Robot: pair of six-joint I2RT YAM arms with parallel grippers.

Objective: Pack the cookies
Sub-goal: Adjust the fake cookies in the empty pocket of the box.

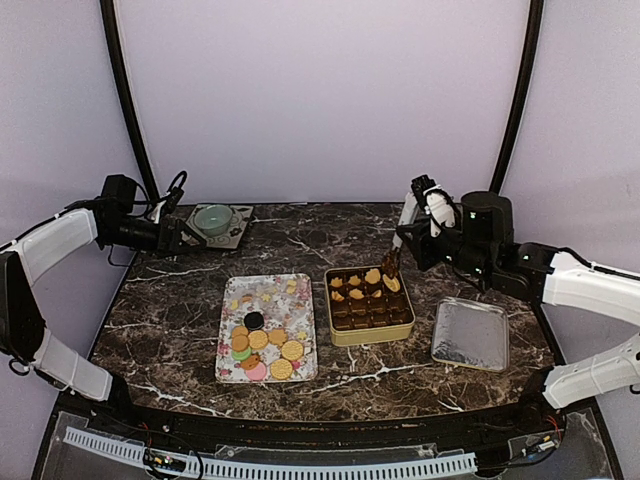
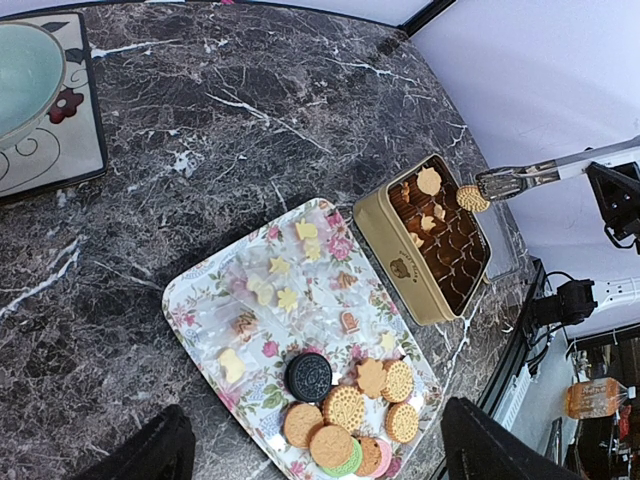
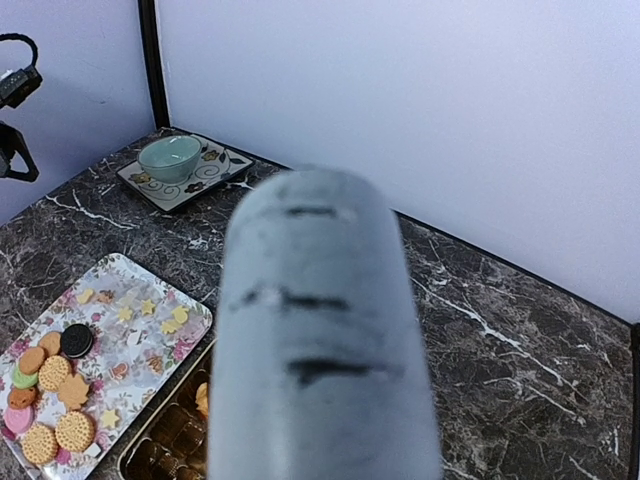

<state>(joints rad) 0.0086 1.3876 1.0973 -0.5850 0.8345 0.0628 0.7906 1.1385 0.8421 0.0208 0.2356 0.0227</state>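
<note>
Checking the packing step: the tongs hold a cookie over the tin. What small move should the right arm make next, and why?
Probably lower the tongs slightly and let the waffle cookie drop into a free paper cup of the gold tin. The cookie hangs just above the tin's far corner, and more cookies wait on the flowered tray.

Top view overlooks the whole worktop [image 1: 300, 240]; left wrist faces right, right wrist left; all share the tray [image 1: 262, 297].
</note>
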